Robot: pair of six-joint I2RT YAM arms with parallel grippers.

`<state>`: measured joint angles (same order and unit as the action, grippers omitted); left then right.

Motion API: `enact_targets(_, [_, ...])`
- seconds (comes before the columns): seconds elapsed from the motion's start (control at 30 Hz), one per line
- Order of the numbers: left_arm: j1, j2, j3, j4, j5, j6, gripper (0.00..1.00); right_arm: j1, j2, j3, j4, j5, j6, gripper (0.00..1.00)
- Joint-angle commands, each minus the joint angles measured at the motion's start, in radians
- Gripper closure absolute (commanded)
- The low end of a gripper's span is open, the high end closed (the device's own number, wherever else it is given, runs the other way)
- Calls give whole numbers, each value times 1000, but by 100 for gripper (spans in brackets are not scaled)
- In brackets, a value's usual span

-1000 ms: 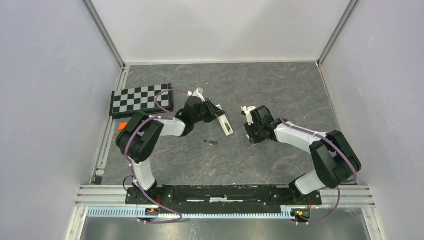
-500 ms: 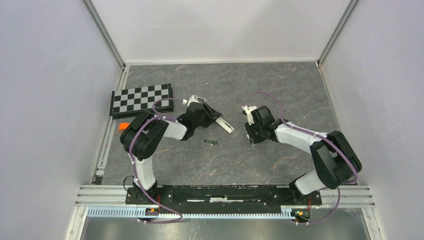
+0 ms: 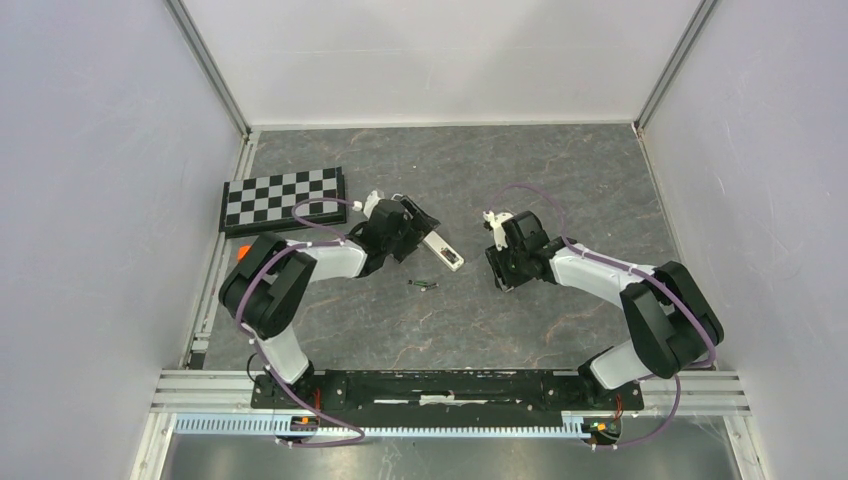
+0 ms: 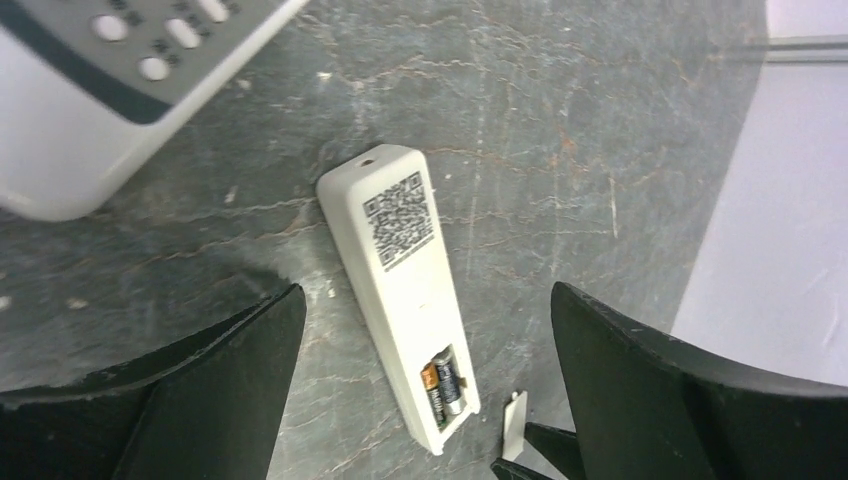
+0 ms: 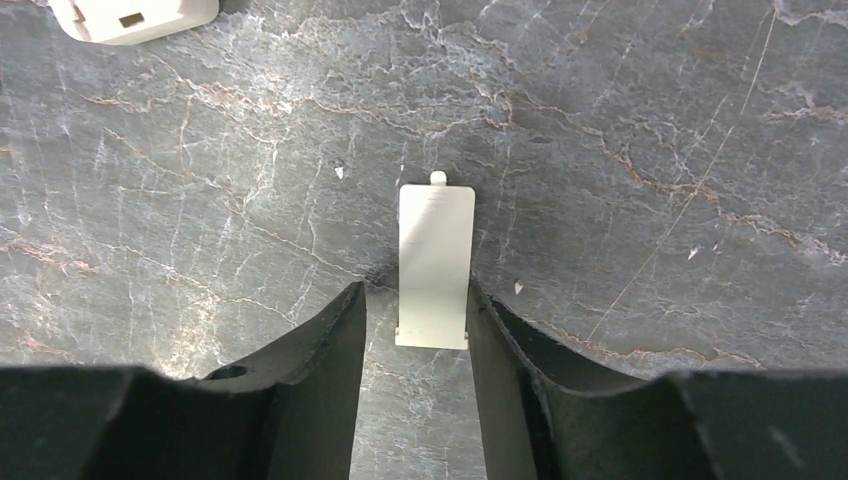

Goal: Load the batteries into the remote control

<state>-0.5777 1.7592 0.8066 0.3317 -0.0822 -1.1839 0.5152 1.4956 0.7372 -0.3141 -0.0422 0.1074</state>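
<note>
The white remote control (image 4: pixel 400 270) lies back-up on the table, its compartment uncovered and two batteries (image 4: pixel 443 386) seated in it. My left gripper (image 4: pixel 428 300) hangs open above it, with a finger wide of each side and touching nothing. From above, the remote (image 3: pixel 440 250) lies just right of the left gripper (image 3: pixel 412 222), and a loose battery (image 3: pixel 424 285) rests on the table below it. The white compartment cover (image 5: pixel 435 265) lies flat between the fingers of my right gripper (image 5: pixel 415 290), which is open, its right finger against the cover's edge.
A second white device with a grey button panel (image 4: pixel 100 80) lies beside the remote. A checkerboard (image 3: pixel 283 197) sits at the back left. Grey walls enclose the table on three sides.
The left gripper has opened wide and let go of the remote, which now lies on the table. The left arm has drawn back to the left. The right gripper has opened slightly.
</note>
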Motion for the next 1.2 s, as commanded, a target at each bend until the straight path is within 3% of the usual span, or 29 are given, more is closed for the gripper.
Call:
enact_targets(0.0, [-1,-23,16,-338,-82,17,0,-3,34,-45,-164,33,4,52])
enact_targets(0.27, [-1,-96,18,-375,-90,99,0,-1,-1,-62,-204,113,26,48])
enact_targets(0.73, [-8,-229,-74,-23,116,276,13,38,93,-37,-212,64,-19,54])
enact_targets(1.17, [-11,-179,-105,186,274,270,22,86,158,-18,-272,80,-23,65])
